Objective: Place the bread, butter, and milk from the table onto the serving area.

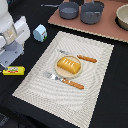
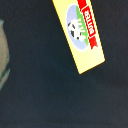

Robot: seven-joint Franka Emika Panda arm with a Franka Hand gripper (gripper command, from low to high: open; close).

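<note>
Your gripper [image 1: 7, 52] hangs over the black table [image 1: 30, 15] near the butter [image 1: 13, 71]; you cannot tell its jaw width. Bread [image 1: 69, 65] sits on the plate [image 1: 58, 71] on the serving area [image 1: 90, 95]. Milk [image 1: 40, 32] stands off the mat. Your wrist view shows the butter's [image 2: 81, 30] label.

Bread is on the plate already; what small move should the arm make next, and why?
Probably lower onto the butter and centre over it. The bread sits on the plate, while the butter and the milk both lie on the black table, off the placemat. The wrist view shows the butter off-centre.
</note>
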